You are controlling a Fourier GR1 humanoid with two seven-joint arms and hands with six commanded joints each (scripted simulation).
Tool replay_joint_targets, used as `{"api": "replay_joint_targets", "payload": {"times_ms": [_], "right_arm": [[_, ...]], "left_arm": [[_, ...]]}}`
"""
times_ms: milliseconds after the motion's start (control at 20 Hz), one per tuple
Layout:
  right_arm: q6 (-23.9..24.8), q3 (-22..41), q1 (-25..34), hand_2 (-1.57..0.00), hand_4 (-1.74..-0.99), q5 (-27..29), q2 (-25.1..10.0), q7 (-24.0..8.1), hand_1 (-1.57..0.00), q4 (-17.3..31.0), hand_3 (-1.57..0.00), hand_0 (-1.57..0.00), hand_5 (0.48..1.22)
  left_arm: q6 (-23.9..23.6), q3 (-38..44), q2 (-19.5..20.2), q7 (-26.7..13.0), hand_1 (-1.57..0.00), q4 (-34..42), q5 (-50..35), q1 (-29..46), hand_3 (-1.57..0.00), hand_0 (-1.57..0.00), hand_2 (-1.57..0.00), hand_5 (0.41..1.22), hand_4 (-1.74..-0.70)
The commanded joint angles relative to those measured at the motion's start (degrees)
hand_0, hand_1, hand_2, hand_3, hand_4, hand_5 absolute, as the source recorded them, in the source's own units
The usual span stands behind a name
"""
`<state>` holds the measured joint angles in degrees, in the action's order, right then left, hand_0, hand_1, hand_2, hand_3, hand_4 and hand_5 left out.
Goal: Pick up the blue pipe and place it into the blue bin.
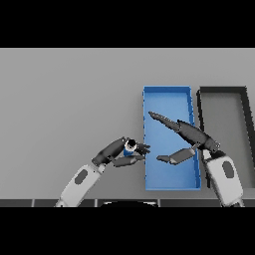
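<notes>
Left robot hand [121, 152] comes in from the lower left, forearm angled up and right, fingers and thumb curled round the blue pipe [130, 146]. Pipe sits upright-ish in that grasp, dark open end facing the camera, just left of the blue bin [147, 129]; whether it's off the counter [69, 99] is hard to tell. Right robot hand [187, 142] reaches from the lower right over the bin, fingers straight and spread toward upper left, thumb apart below, holding nothing. Count: one pipe, one blue bin, one dark bin [247, 124] right of it.
</notes>
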<state>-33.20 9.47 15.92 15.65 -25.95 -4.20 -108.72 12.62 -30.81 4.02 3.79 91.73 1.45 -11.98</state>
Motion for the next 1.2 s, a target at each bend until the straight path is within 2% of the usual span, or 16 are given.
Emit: {"api": "replay_joint_targets", "payload": {"times_ms": [0, 250, 550, 700, 800, 850, 900, 950, 1000, 1050, 1150], "right_arm": [[-0.13, 1.12, 1.23, 0.00, -1.256, 0.34, 0.38, -1.71, 0.00, -0.19, 0.00, 0.00, 0.523], [-2.20, 5.21, 5.11, 0.00, -1.227, 5.62, 1.59, -8.30, 0.00, -0.51, 0.00, 0.00, 0.528], [-4.93, 10.03, 11.13, 0.00, -1.192, 3.31, 6.18, -10.50, 0.00, 4.08, 0.00, 0.00, 0.514], [-5.18, 11.74, 14.09, 0.00, -1.208, 3.56, 8.74, -12.54, 0.00, 6.39, 0.00, 0.00, 0.512], [-5.78, 12.23, 16.12, -0.05, -1.215, 3.40, 9.93, -13.25, -0.03, 8.28, -0.01, 0.00, 0.513], [-6.12, 12.68, 16.35, -0.13, -1.222, 3.52, 10.55, -13.16, -0.11, 8.73, -0.05, -0.02, 0.517], [-6.26, 13.50, 16.25, -0.25, -1.255, 3.26, 11.32, -13.34, -0.24, 8.74, -0.14, -0.17, 0.519], [-6.15, 13.40, 17.02, -0.43, -1.303, 2.96, 11.77, -13.62, -0.44, 9.69, -0.31, -0.40, 0.520], [-6.44, 13.47, 17.68, -0.66, -1.383, 2.82, 11.85, -13.79, -0.65, 9.89, -0.50, -0.63, 0.523], [-6.72, 13.67, 18.25, -0.84, -1.446, 2.20, 12.14, -13.58, -0.84, 10.48, -0.66, -0.82, 0.527], [-7.14, 13.48, 17.80, -1.10, -1.537, 3.90, 12.48, -12.54, -1.10, 10.42, -0.90, -1.09, 0.600]], "left_arm": [[0.28, -0.15, -0.32, -0.85, -1.57, 0.32, -0.01, -0.16, -1.57, -1.57, -1.57, 1.221, -1.47], [1.11, 0.37, -0.84, -1.81, -1.57, 0.90, 0.56, 0.46, -1.57, -1.57, -1.57, 1.221, -1.47], [3.90, 1.76, -1.53, -1.51, -1.57, 0.06, -0.53, -0.11, -1.57, -1.57, -1.57, 1.221, -1.48], [5.71, 2.49, -1.94, -1.69, -1.57, -0.85, -1.68, 0.00, -1.57, -1.57, -1.57, 1.221, -1.46], [5.87, 2.39, -2.30, -0.22, -1.57, -1.28, -0.30, -0.22, -1.57, -1.57, -1.57, 1.221, -1.46], [6.34, 2.51, -2.56, -0.13, -1.57, -0.98, -0.73, 0.05, -1.57, -1.57, -1.57, 1.221, -1.46], [6.04, 2.88, -2.56, -1.46, -1.57, -1.47, -0.42, -0.05, -1.57, -1.57, -1.57, 1.221, -1.51], [5.66, 3.13, -3.22, -2.79, -1.57, -1.71, -0.51, -0.36, -1.30, -1.57, -1.54, 1.221, -1.56], [5.70, 3.10, -3.21, -3.97, -1.57, -0.82, -0.95, 0.23, -1.14, -1.57, -1.53, 1.221, -1.60], [5.71, 2.73, -2.99, -4.67, -1.57, -0.63, -0.29, 1.01, -1.16, -1.57, -1.54, 1.221, -1.63], [6.00, 3.00, -3.35, -3.08, -1.57, -0.82, -0.10, 0.76, -1.23, -1.57, -1.55, 1.221, -1.67]]}}
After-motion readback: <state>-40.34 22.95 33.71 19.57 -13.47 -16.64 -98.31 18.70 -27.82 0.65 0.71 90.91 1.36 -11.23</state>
